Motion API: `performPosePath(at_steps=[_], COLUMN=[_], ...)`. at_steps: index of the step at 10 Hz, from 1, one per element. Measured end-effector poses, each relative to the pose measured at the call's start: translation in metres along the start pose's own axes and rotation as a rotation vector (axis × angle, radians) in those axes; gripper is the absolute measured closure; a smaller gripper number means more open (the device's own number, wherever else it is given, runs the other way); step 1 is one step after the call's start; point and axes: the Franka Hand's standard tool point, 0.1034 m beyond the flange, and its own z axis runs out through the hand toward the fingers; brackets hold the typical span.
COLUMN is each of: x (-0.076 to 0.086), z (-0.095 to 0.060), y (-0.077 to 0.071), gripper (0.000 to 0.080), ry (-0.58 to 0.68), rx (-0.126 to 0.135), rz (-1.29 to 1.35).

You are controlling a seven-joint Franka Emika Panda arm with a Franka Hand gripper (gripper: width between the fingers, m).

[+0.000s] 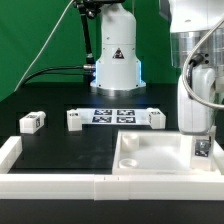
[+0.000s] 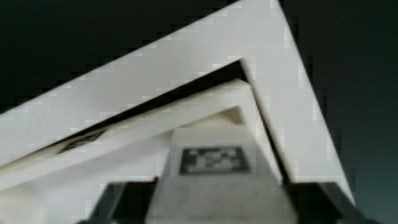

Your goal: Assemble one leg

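Observation:
My gripper (image 1: 203,143) hangs over the right side of the large white tray (image 1: 150,160) in the exterior view. It is shut on a leg (image 1: 203,149), a small white block with a black-and-white marker. In the wrist view the leg (image 2: 215,160) sits between my dark fingers (image 2: 128,200), marker facing the camera, standing in a corner of the tray (image 2: 196,75). Three more legs lie on the black table: one at the far left (image 1: 30,122), one left of the marker board (image 1: 75,120) and one right of it (image 1: 157,118).
The marker board (image 1: 118,115) lies behind the tray, in front of the robot base (image 1: 115,60). A low white wall (image 1: 60,185) runs along the front edge and the left side of the table.

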Motion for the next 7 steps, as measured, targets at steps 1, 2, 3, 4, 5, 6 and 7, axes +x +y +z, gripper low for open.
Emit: performPosePath(at_steps=[1,2,3,4,5,6,7], x=[-0.0004,-0.0005,-0.0007,-0.0009,-0.0010,-0.0011,-0.0012], z=[0.0001,0.0001,0.0001,0.0002,0.0002,0.0002,0.0002], y=[0.0003,0.0003,0.0005,0.0006,0.0007,0.0008,0.0009], gripper=[0.0307,0.0190,0.0190,0.0162,0.0153,0.0153,0.0153], ry=[0.000,0.000,0.000,0.000,0.000,0.000,0.000], rx=[0.000,0.000,0.000,0.000,-0.001,-0.001,-0.001], rz=[-0.017,-0.017,-0.020,-0.023,-0.024,-0.025,-0.026])
